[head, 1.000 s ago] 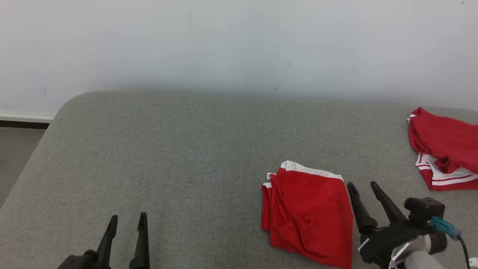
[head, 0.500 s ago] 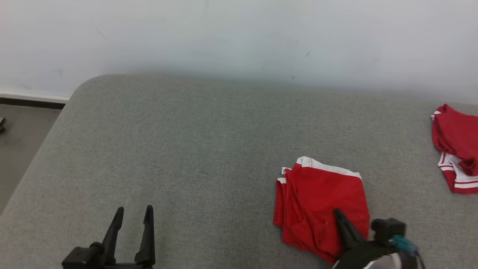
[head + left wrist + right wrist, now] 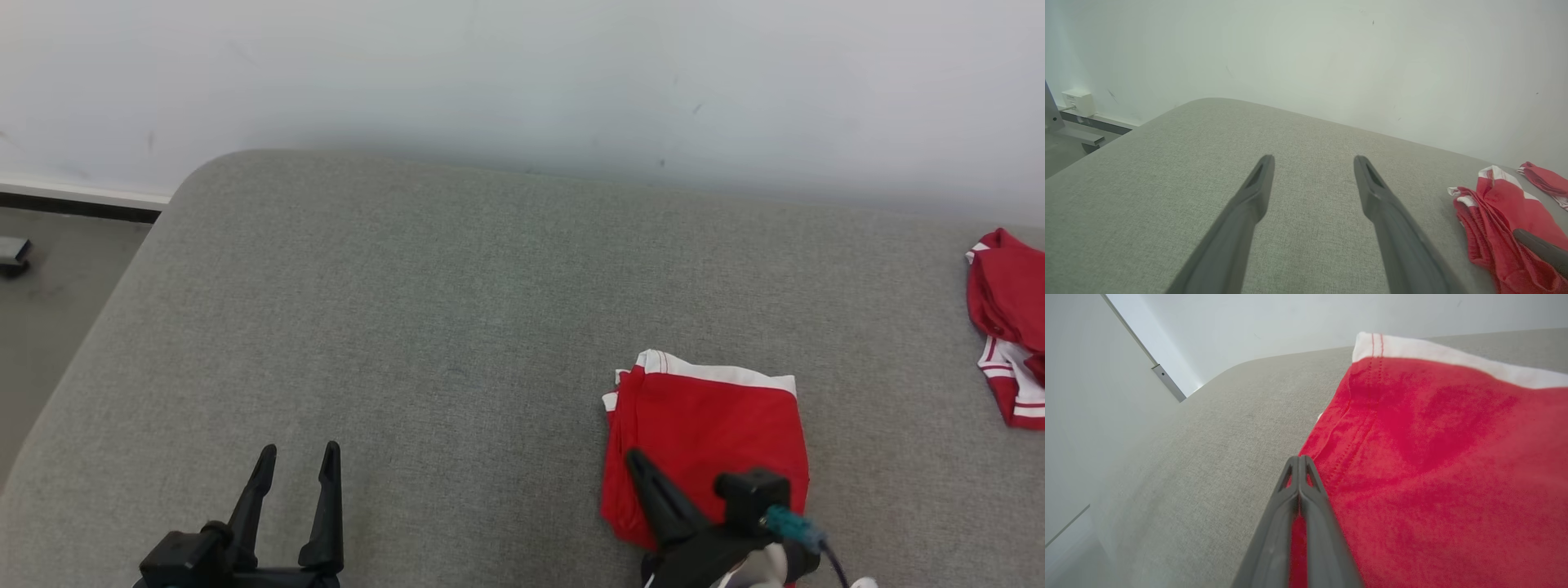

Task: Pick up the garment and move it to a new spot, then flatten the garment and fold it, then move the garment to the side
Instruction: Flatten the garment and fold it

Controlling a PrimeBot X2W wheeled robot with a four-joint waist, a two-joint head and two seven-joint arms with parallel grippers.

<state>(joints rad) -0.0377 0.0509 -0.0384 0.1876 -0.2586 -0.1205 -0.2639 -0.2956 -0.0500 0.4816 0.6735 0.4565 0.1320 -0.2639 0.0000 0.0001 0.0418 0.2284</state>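
The folded red garment (image 3: 718, 425) with a white waistband lies on the grey cushion at the lower right in the head view, and also appears in the left wrist view (image 3: 1498, 208). My right gripper (image 3: 633, 453) lies low over its near left part, fingers shut together. In the right wrist view the joined tips (image 3: 1299, 458) sit by the left edge of the garment (image 3: 1433, 457); I cannot tell whether cloth is pinched between them. My left gripper (image 3: 298, 449) stands open over bare cushion at the lower left, its fingers (image 3: 1257, 183) spread and holding nothing.
A second red and white garment (image 3: 1008, 327) lies at the cushion's far right edge. The grey cushion (image 3: 408, 327) runs back to a white wall. Its rounded left edge drops to the floor, where a small dark object (image 3: 12, 253) sits.
The head camera has shifted. My right gripper, open beside the garment's right edge a second ago, has swung left across the garment and shut. The left gripper stays open.
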